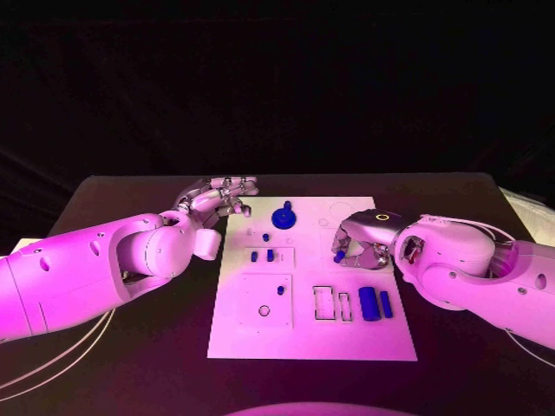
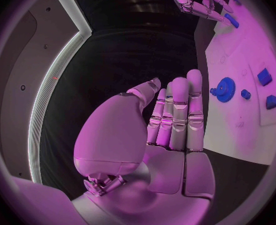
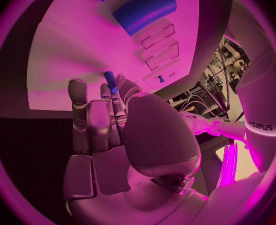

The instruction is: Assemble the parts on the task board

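White task board point(image 1: 246, 334) sits flat mid-table. Blue gear point(image 1: 286, 216) stands near its far edge, two blue cylinders point(image 1: 375, 304) lie side by side near the right edge.

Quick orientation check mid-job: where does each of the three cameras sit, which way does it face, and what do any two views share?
Head view: on the robot's head, looking down at the task board; both arms enter, left hand, right hand.
Left wrist view: behind the left hand, fingers straight, facing the board's far end and the blue gear.
Right wrist view: behind the right hand, which pinches a small blue peg, facing two blue cylinders.
Shared: head and left wrist views both show the gear.
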You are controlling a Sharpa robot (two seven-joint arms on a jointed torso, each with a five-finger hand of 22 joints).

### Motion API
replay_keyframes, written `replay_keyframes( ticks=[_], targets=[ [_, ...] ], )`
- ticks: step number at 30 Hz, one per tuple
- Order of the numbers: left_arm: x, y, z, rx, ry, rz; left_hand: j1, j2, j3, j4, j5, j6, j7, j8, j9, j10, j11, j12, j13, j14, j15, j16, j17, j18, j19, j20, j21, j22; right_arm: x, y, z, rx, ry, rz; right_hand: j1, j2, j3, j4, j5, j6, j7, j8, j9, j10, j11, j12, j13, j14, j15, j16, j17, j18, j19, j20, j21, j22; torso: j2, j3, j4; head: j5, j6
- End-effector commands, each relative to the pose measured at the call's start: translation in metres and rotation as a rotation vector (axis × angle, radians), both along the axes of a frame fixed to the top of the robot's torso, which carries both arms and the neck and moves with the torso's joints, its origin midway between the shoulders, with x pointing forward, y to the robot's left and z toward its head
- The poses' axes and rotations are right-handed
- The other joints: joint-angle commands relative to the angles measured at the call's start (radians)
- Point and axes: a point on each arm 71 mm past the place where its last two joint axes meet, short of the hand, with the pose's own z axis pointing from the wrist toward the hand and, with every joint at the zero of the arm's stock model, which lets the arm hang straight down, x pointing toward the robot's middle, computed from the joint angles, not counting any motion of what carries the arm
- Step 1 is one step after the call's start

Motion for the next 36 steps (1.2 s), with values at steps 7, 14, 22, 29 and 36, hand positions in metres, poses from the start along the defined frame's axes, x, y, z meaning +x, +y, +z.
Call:
replay_keyframes(
  ticks=[7, 14, 22, 29, 36],
  targets=[
    [0.0, -0.002, 0.001, -0.007, -0.009, -0.018, -0.004, 0.009, -0.006, -0.002, 0.004, -0.007, 0.002, 0.003, 0.0, -0.005, 0.0, 0.004, 0.001, -0.008, 0.001, 0.005, -0.001, 0.01, 0.0, 0.005, -0.005, -0.001, 0.001, 0.004, -0.007, -0.033, 0.005, 0.023, 0.007, 0.015, 0.027, 0.0, -0.015, 0.022, -0.001, 0.006, 0.002, 0.025, 0.0, -0.004, -0.001, 0.014, -0.011, 0.01, 0.006, -0.001, 0.01, -0.008, 0.013, 0.011, -0.001, 0.0012, -0.0002, 0.001, -0.003],
    [0.0, -0.002, 0.001, -0.007, -0.009, -0.019, -0.004, 0.009, -0.006, -0.002, 0.004, -0.007, 0.002, 0.003, 0.0, -0.005, 0.0, 0.004, 0.001, -0.008, 0.001, 0.005, -0.001, 0.01, 0.0, 0.005, -0.005, -0.001, 0.003, 0.008, -0.007, 0.008, -0.037, 0.016, 0.02, 0.033, 0.071, 0.0, -0.048, 0.044, 0.002, 0.011, 0.004, 0.059, -0.001, -0.011, 0.0, 0.02, -0.013, 0.02, 0.017, -0.007, 0.034, -0.01, 0.037, 0.044, -0.001, 0.0011, -0.0005, 0.001, -0.004],
    [0.0, -0.001, 0.0, -0.005, -0.008, -0.017, -0.004, 0.009, -0.006, -0.002, 0.004, -0.007, 0.002, 0.003, 0.0, -0.005, 0.0, 0.004, 0.001, -0.008, 0.001, 0.005, -0.001, 0.01, 0.0, 0.005, -0.005, -0.001, -0.003, 0.006, 0.004, 0.09, -0.096, 0.006, 0.043, 0.033, 0.13, -0.025, -0.073, 0.057, 0.006, 0.014, 0.006, 0.097, -0.006, -0.02, 0.002, 0.021, -0.021, 0.031, 0.029, -0.015, 0.061, -0.011, 0.07, 0.089, -0.002, 0.0011, -0.0003, 0.002, -0.005],
    [0.0, -0.001, 0.0, -0.003, -0.008, -0.015, -0.003, 0.01, -0.006, -0.003, 0.004, -0.009, 0.002, 0.005, 0.0, -0.008, 0.0, 0.007, 0.002, -0.009, 0.001, 0.007, -0.002, 0.01, 0.0, 0.005, -0.006, -0.001, -0.011, 0.006, 0.024, 0.168, -0.12, 0.006, 0.044, 0.023, 0.155, -0.035, -0.072, 0.056, 0.01, 0.012, 0.005, 0.103, -0.005, -0.027, 0.002, 0.022, -0.02, 0.036, 0.034, -0.016, 0.063, -0.011, 0.078, 0.098, -0.002, 0.0005, -0.0014, 0.002, -0.004],
    [0.0, -0.001, -0.001, -0.004, -0.008, -0.016, -0.003, 0.01, -0.006, -0.003, 0.004, -0.009, 0.002, 0.005, 0.0, -0.008, 0.0, 0.007, 0.002, -0.009, 0.001, 0.007, -0.002, 0.01, 0.0, 0.005, -0.006, -0.001, -0.022, 0.021, 0.035, 0.249, -0.103, 0.045, 0.043, 0.015, 0.173, -0.043, -0.064, 0.055, 0.012, 0.011, 0.005, 0.106, -0.003, -0.033, 0.002, 0.022, -0.019, 0.039, 0.038, -0.017, 0.066, -0.011, 0.085, 0.106, -0.001, 0.001, -0.0011, 0.003, -0.004]
  ],
)
